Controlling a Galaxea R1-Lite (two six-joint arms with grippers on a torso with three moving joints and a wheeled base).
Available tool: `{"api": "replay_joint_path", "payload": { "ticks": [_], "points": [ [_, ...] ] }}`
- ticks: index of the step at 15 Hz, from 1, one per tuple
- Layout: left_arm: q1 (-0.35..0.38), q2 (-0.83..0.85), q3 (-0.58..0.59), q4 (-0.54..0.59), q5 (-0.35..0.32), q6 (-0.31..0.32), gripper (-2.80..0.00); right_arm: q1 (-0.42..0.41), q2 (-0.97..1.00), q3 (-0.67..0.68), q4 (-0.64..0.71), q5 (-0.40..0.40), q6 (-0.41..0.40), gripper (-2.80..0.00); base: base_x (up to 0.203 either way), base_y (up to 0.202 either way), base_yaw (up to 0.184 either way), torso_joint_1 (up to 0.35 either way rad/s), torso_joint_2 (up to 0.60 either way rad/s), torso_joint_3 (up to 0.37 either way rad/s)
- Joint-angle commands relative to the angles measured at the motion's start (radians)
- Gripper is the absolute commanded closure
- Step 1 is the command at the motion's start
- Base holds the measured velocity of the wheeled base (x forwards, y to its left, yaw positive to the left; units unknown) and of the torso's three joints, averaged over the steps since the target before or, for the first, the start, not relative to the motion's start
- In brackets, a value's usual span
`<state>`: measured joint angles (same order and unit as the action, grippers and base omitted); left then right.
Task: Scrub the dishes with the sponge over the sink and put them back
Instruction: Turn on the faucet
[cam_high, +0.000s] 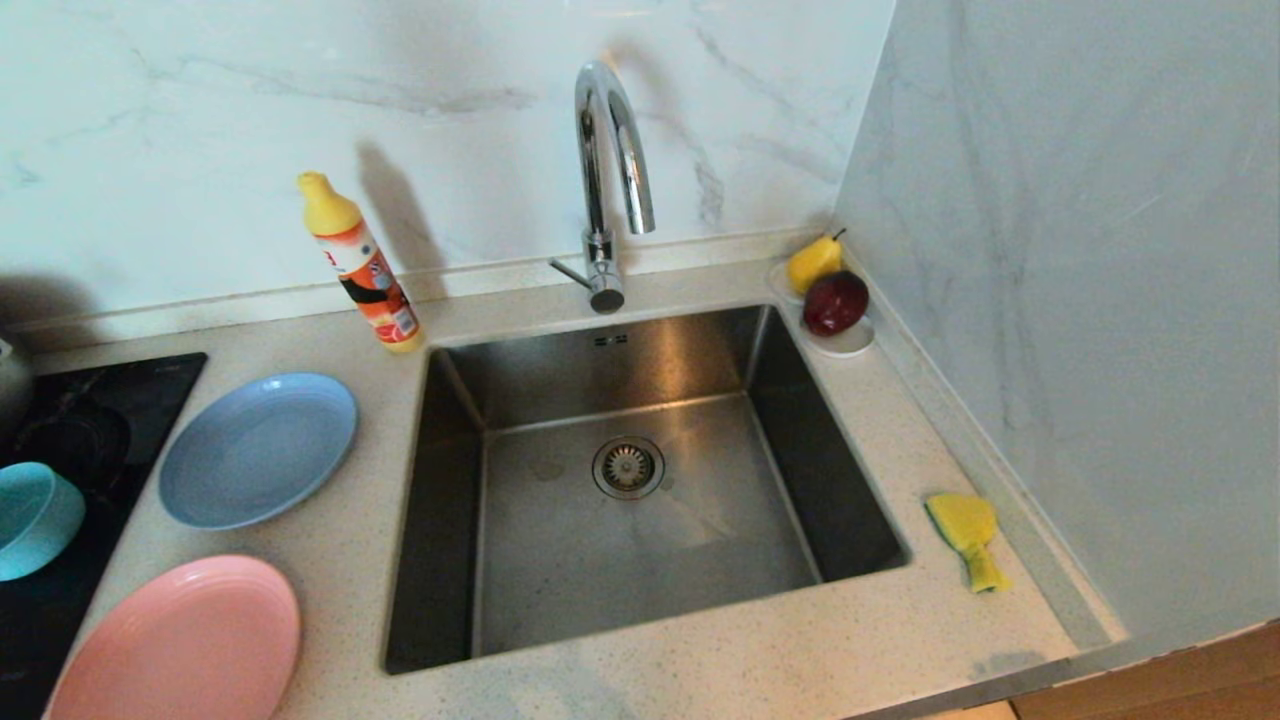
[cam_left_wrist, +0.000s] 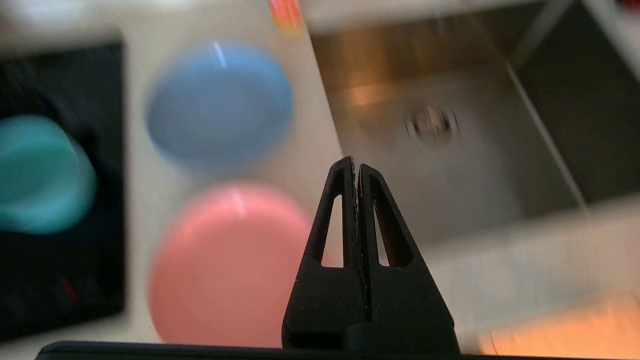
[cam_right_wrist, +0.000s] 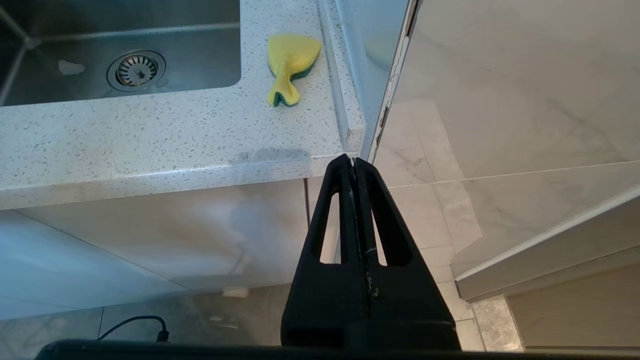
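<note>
A light-blue plate (cam_high: 258, 448) and a pink plate (cam_high: 180, 645) lie on the counter left of the steel sink (cam_high: 850, 470). The teal bowl (cam_high: 35, 518) rests on the black hob at the far left. The yellow sponge (cam_high: 968, 535) with its green layer lies on the counter right of the sink. Neither arm shows in the head view. My left gripper (cam_left_wrist: 354, 163) is shut and empty, held above the counter between the pink plate (cam_left_wrist: 225, 265) and the sink (cam_left_wrist: 540, 150). My right gripper (cam_right_wrist: 354, 161) is shut and empty, above the counter's front edge, near the sponge (cam_right_wrist: 290, 62).
An orange dish-soap bottle (cam_high: 362, 265) leans by the sink's back left corner. The chrome tap (cam_high: 610, 180) arches over the basin. A white saucer (cam_high: 850, 343) with a yellow pear and a dark red fruit sits in the back right corner. A wall closes the right side.
</note>
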<state>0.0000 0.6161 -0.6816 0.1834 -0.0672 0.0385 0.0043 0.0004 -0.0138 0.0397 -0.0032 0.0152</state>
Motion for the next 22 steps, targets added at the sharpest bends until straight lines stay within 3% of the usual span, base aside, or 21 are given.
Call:
{"api": "replay_joint_path", "payload": {
  "ticks": [1,5,7,11,12,14,16,22],
  "points": [
    [0.008,-0.33,0.269,0.009,-0.027,0.003,0.0,0.0,-0.002,0.0,0.0,0.0,0.0,0.0,0.0,0.0,0.0,0.0,0.0,0.0],
    [0.011,-0.595,0.578,-0.01,-0.033,0.009,0.0,0.0,-0.002,0.0,0.0,0.0,0.0,0.0,0.0,0.0,0.0,0.0,0.0,0.0],
    [0.012,-0.614,0.629,-0.039,0.077,0.001,0.0,0.0,-0.002,0.0,0.0,0.0,0.0,0.0,0.0,0.0,0.0,0.0,0.0,0.0],
    [0.012,-0.615,0.642,-0.059,0.073,0.01,0.0,0.0,-0.002,0.0,0.0,0.0,0.0,0.0,0.0,0.0,0.0,0.0,0.0,0.0],
    [0.012,-0.614,0.652,-0.084,0.071,0.032,0.0,0.0,-0.002,0.0,0.0,0.0,0.0,0.0,0.0,0.0,0.0,0.0,0.0,0.0],
    [0.012,-0.616,0.683,-0.173,0.032,0.133,0.0,0.0,-0.002,0.0,0.0,0.0,0.0,0.0,0.0,0.0,0.0,0.0,0.0,0.0],
    [0.012,-0.615,0.671,-0.126,0.021,0.123,0.0,0.0,-0.001,0.0,0.0,0.0,0.0,0.0,0.0,0.0,0.0,0.0,0.0,0.0],
    [0.012,-0.615,0.672,-0.131,0.029,0.072,0.0,0.0,-0.002,0.0,0.0,0.0,0.0,0.0,0.0,0.0,0.0,0.0,0.0,0.0]
  ]
}}
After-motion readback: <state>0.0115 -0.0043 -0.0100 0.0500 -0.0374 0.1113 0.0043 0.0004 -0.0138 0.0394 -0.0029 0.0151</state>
